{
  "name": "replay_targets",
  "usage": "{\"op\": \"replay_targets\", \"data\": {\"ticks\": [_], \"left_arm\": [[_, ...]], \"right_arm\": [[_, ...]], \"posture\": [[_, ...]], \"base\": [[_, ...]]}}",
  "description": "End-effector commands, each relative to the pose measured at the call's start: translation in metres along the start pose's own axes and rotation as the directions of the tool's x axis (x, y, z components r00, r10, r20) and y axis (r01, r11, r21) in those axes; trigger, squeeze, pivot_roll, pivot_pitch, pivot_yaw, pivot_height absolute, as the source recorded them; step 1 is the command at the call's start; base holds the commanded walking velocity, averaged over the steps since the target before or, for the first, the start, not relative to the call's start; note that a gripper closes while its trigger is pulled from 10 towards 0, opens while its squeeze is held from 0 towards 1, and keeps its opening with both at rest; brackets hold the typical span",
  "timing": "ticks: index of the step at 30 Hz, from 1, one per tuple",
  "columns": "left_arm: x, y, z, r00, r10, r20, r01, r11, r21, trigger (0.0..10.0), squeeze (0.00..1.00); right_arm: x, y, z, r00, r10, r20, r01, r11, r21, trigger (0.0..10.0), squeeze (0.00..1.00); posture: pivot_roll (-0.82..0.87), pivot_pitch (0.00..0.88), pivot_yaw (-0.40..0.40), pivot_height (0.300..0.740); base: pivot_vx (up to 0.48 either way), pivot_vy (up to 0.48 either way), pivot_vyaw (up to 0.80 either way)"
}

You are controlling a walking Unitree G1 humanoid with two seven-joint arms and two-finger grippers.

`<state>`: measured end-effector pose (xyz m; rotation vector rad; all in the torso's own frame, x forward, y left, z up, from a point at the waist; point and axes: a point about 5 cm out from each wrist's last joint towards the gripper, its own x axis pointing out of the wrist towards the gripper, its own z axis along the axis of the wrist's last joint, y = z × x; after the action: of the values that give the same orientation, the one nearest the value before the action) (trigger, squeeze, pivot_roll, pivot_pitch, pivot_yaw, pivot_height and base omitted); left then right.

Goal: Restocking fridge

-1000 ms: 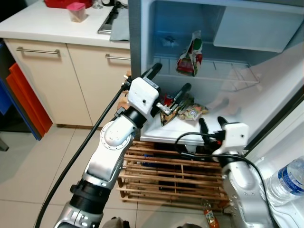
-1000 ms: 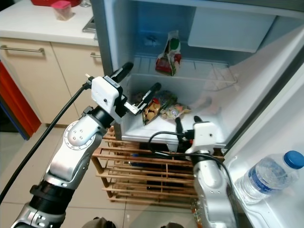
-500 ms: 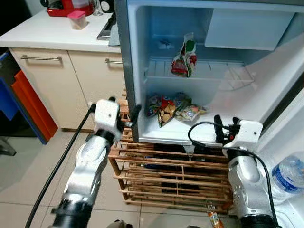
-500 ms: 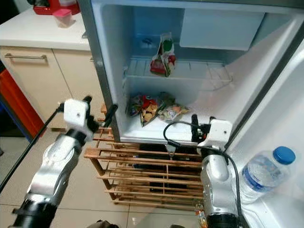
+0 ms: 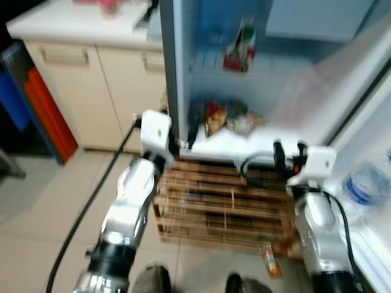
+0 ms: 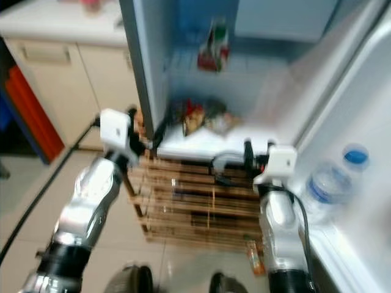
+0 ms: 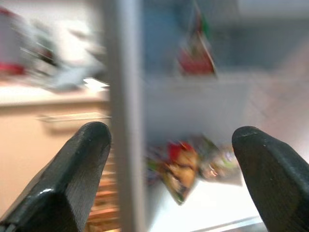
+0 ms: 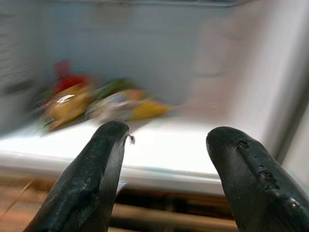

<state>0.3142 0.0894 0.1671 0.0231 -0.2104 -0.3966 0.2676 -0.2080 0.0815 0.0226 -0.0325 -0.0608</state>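
Blurred fridge (image 5: 173, 73) open, snack packets (image 5: 227, 119) on its lower shelf. Left hand (image 5: 186, 142) at fridge wall edge, released, empty; right hand (image 5: 287, 154) released below shelf front.

fridge floor (image 5: 229, 144): snack packets (image 5: 225, 117) piled; upper shelf (image 5: 269, 74): packet (image 5: 239, 46).

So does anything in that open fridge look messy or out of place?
A little. The snack packets lie in a loose heap on the fridge's bottom shelf instead of standing in a row. One packet on the shelf above stands alone. The pictures are blurred, and nothing looks spilled or broken.
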Motion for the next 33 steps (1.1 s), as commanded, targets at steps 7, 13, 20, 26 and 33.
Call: {"op": "replay_targets", "data": {"ticks": [7, 13, 20, 26, 33], "left_arm": [[0.000, -0.005, -0.012, 1.000, -0.004, -0.029, 0.003, 1.000, -0.025, 10.0, 0.00], [0.006, -0.008, -0.017, 0.999, -0.004, -0.033, 0.003, 0.999, -0.047, 10.0, 0.00], [0.007, -0.001, -0.030, 0.994, 0.020, -0.109, -0.022, 1.000, -0.015, 10.0, 0.00], [0.003, 0.008, -0.050, 0.971, 0.064, -0.232, -0.057, 0.998, 0.036, 10.0, 0.00], [0.009, 0.003, -0.045, 0.981, 0.033, -0.189, -0.014, 0.995, 0.099, 10.0, 0.00]], "right_arm": [[-0.013, 0.006, -0.003, 0.990, 0.133, -0.052, -0.135, 0.990, -0.034, 10.0, 0.00], [-0.065, -0.044, -0.062, 0.907, 0.048, -0.418, -0.095, 0.991, -0.093, 10.0, 0.00], [-0.113, -0.117, -0.099, 0.676, -0.310, -0.668, 0.163, 0.948, -0.275, 10.0, 0.00], [-0.117, -0.172, -0.081, 0.559, -0.654, -0.510, 0.508, 0.756, -0.412, 10.0, 0.00], [-0.084, -0.216, -0.016, 0.553, -0.805, -0.215, 0.670, 0.583, -0.460, 10.0, 0.00]], "posture": [[-0.17, 0.000, 0.005, 0.740], [-0.20, 0.000, -0.010, 0.740], [-0.20, 0.000, -0.009, 0.740], [-0.20, 0.000, -0.004, 0.740], [-0.19, 0.000, 0.000, 0.740]], "base": [[0.000, 0.000, 0.00], [0.000, 0.000, 0.00], [0.000, 0.000, 0.00], [0.000, 0.000, 0.00], [0.000, 0.000, 0.00]]}}
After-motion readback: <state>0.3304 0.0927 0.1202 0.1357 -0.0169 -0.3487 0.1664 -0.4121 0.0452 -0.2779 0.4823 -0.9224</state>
